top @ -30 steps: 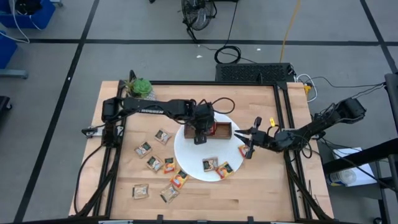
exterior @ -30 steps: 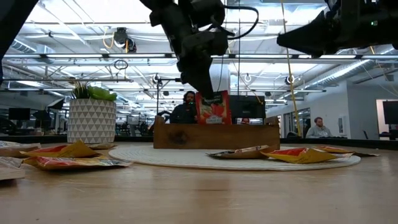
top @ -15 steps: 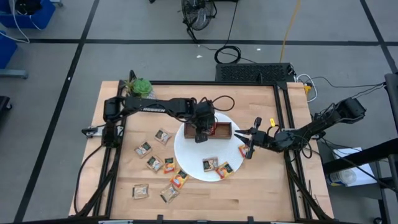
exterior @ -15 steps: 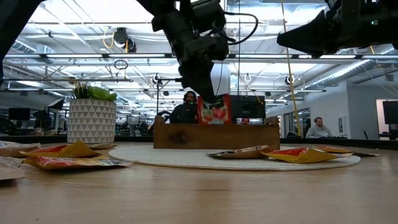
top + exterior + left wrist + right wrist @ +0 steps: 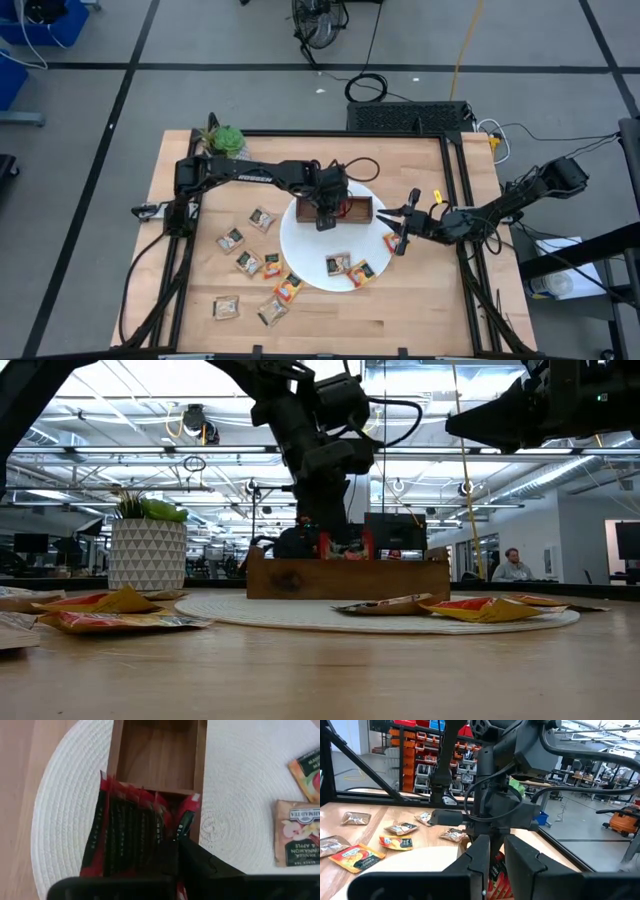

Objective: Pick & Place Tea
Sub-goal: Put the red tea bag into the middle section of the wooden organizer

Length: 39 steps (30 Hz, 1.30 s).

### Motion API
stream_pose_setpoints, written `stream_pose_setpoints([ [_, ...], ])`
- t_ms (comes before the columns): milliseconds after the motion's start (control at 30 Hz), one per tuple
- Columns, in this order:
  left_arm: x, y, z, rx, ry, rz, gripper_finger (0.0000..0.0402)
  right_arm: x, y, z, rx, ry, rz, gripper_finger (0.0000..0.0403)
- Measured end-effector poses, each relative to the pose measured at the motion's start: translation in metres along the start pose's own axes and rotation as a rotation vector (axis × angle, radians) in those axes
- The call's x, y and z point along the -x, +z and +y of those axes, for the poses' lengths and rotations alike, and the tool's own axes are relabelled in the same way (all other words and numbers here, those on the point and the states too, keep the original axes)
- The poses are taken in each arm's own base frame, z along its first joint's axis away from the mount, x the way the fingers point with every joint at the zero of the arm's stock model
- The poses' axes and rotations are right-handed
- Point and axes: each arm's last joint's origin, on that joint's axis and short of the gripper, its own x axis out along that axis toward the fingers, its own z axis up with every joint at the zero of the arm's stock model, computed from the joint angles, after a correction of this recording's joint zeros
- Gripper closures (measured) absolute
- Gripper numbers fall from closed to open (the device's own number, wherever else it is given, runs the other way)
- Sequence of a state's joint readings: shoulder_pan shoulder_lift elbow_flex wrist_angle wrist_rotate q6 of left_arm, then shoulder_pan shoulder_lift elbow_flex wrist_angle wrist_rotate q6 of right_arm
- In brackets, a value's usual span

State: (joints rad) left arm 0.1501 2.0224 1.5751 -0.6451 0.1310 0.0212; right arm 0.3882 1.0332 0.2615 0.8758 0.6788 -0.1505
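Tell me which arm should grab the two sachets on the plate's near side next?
Probably the right. Its gripper hangs at the white plate's edge, empty. The left gripper is down in the wooden tray with a red sachet.

The setting is an open-plan lab. Ceiling lights [image 5: 200, 425], desks with monitors [image 5: 625, 540] and storage shelves [image 5: 410, 750] surround the table [image 5: 420, 290].

arms: dark, jointed | left arm [image 5: 250, 172]: white lettering | cables: black, looped | tool fingers: dark, flat
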Motion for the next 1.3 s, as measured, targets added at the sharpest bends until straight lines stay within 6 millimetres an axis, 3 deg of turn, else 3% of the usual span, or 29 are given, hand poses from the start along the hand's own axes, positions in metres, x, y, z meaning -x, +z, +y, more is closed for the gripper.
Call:
stream_pose_setpoints([
  [567, 0.001, 0.001, 0.000, 0.028, 0.001, -0.015, 0.0383, 0.000, -0.002, 0.000, -0.001, 0.002, 0.013, 0.0358],
  [967, 0.002, 0.002, -0.001, 0.023, 0.001, -0.016, 0.0223, 0.000, -0.002, 0.000, 0.005, 0.003, 0.021, 0.0358],
  [1133, 0.014, 0.013, 0.003, 0.028, 0.008, -0.051, 0.0187, 0.000, -0.003, 0.000, 0.009, 0.004, 0.026, 0.0358],
  [1300, 0.022, 0.021, 0.006, 0.022, 0.014, -0.079, 0.0177, 0.000, -0.004, 0.000, 0.002, 0.004, 0.031, 0.0358],
])
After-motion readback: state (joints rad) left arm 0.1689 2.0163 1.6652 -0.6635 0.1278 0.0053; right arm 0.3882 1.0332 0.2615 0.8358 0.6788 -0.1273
